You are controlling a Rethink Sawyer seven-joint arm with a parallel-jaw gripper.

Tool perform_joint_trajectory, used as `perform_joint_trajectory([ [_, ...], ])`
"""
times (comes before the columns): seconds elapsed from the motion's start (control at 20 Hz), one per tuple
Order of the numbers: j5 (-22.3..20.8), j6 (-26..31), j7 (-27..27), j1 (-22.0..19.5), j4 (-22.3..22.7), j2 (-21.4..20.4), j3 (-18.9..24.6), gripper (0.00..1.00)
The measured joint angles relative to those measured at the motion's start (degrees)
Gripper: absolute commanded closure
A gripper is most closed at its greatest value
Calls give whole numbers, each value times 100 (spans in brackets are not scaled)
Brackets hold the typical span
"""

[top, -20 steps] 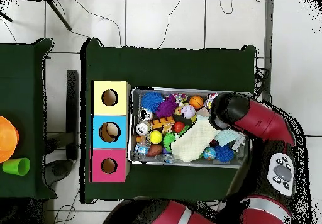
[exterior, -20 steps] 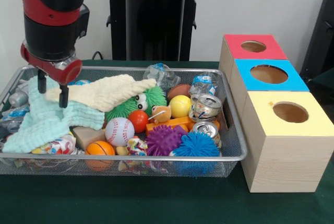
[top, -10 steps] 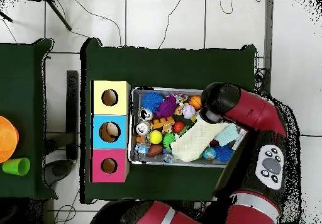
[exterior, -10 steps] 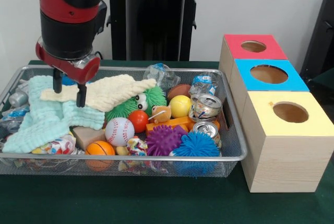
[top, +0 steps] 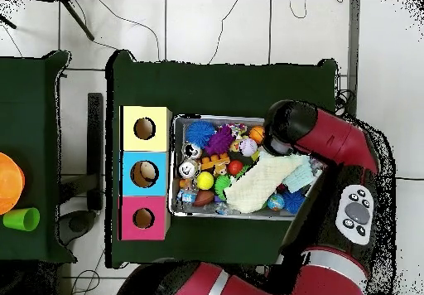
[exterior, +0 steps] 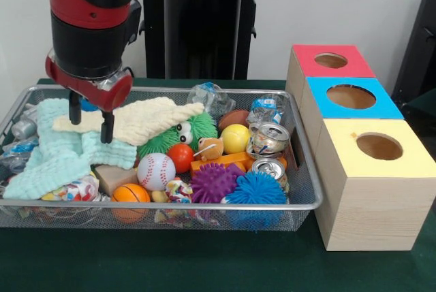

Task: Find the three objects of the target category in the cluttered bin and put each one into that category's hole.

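My gripper hangs open over the left part of the wire bin. Its two black fingers stand apart, straddling the left end of a cream cloth. That cloth lies over a mint cloth and a green fuzzy toy. Around them lie a baseball, a yellow ball, a small orange basketball, spiky purple and blue balls, and two cans. From above, the arm's wrist hides the gripper over the bin.
Three wooden boxes with round holes stand beside the bin: yellow-topped, blue-topped, red-topped. Crushed plastic bottles lie along the bin's back. An orange bowl and green cup sit on a separate table.
The arm has shifted right along the bin, from the mint cloth to the cream cloth's left end. In the last half second it barely moved. The fingers stayed apart.
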Motion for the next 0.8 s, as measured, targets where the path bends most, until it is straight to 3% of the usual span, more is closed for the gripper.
perform_joint_trajectory([
  [0.8, 243, -1, 148, 201, -68, 511, -9, 0],
])
